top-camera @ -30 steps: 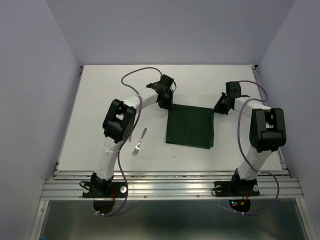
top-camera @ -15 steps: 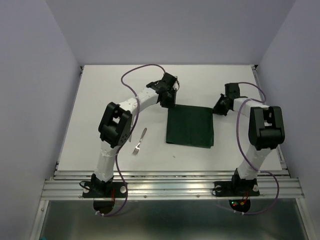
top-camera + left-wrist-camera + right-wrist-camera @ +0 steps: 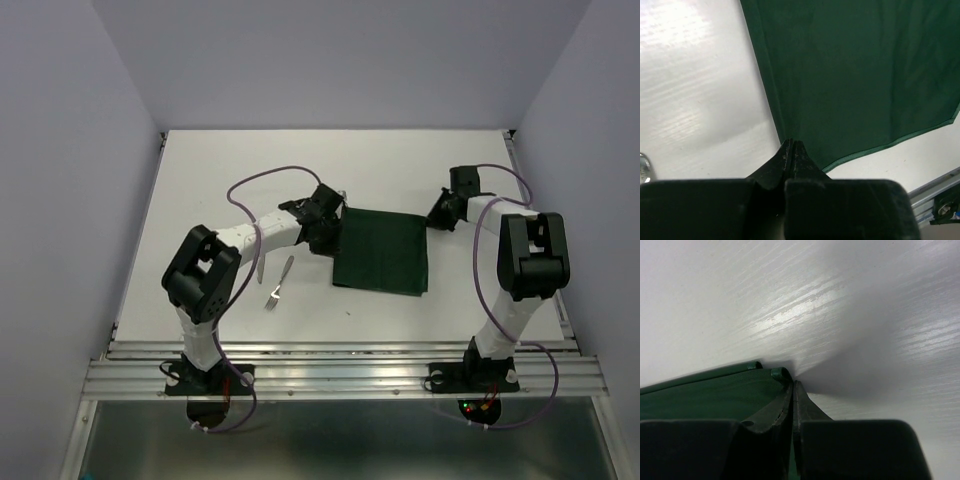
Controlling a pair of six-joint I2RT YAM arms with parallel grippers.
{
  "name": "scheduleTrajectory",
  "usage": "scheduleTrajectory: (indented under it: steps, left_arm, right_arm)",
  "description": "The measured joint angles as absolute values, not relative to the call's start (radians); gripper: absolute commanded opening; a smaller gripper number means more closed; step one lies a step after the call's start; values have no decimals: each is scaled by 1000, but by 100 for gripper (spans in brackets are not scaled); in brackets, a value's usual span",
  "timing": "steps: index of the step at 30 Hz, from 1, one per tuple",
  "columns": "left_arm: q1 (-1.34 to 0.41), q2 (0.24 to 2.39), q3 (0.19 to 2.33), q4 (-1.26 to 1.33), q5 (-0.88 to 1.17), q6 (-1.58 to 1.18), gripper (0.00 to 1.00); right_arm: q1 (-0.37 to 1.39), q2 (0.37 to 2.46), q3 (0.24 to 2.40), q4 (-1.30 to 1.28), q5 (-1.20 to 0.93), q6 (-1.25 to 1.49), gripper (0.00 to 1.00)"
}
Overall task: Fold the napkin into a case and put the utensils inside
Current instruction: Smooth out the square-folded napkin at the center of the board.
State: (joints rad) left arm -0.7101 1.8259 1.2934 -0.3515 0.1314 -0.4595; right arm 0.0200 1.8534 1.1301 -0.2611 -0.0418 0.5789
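You are at the folding step; no case is made yet. The fork (image 3: 277, 285) lies on the tabletop (image 3: 200, 200), at 9 o'clock from the napkin (image 3: 382, 252). The left gripper (image 3: 791, 146) has its jaws closed and empty just above the napkin's left edge. The right gripper (image 3: 793, 386) pinches the 2 o'clock corner. Next, I think, you let go of the corner with the right gripper.

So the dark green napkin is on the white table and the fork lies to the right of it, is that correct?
Not quite: the fork lies to the left of the napkin, not to the right, as the top external view shows. The napkin is indeed on the white table.
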Motion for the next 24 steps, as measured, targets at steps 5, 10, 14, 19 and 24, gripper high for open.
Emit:
scheduleTrajectory:
  steps: [5,10,14,19,24]
  left_arm:
    - [-735,1834,1238,-319,151,-488,0]
    - [-749,1869,1236,-296,141,-499,0]
    - [-754,1886,1237,-325,112,-495,0]
    - [-756,1861,1245,-360,101,-490,0]
    - [-759,1786,1245,-367,106,-491,0]
  right_arm:
    - [20,1853,1130,-261,-42,579,7]
    - [20,1851,1126,-261,-41,579,7]
    - [20,1835,1110,-263,-38,577,7]
    - [20,1822,1104,-279,-34,572,7]
    - [20,1799,1096,-287,-34,572,7]
